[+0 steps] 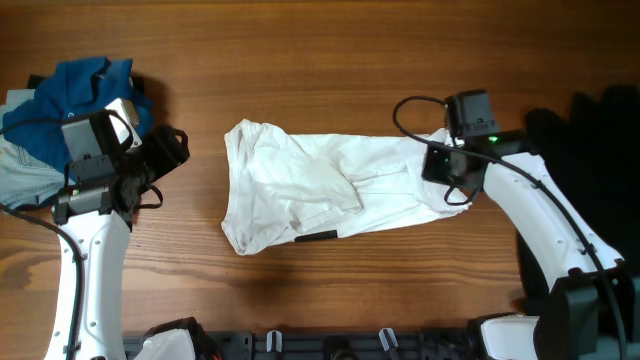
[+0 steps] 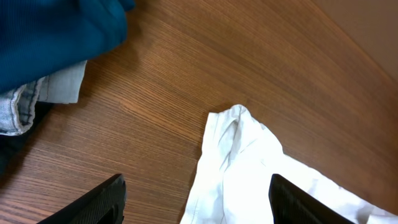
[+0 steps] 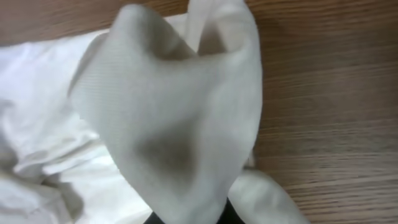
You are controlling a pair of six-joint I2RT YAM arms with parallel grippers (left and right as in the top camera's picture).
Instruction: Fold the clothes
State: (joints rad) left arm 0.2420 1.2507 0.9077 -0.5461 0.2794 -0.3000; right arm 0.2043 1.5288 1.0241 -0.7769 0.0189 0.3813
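The white shirt [image 1: 320,185] lies crumpled across the middle of the table, with a short black bar of print near its front edge. My right gripper [image 1: 447,160] is shut on the shirt's right end; in the right wrist view a bunched fold of white fabric [image 3: 180,118] rises from the jaws and hides the fingers. My left gripper [image 2: 196,202] is open and empty, to the left of the shirt. Its fingers frame the shirt's left corner [image 2: 239,146] in the left wrist view, without touching it.
A dark blue polo shirt [image 1: 75,95] lies on a heap with pale denim [image 1: 25,170] at the far left, behind my left arm. A black garment heap [image 1: 590,125] sits at the far right. Bare wood surrounds the shirt.
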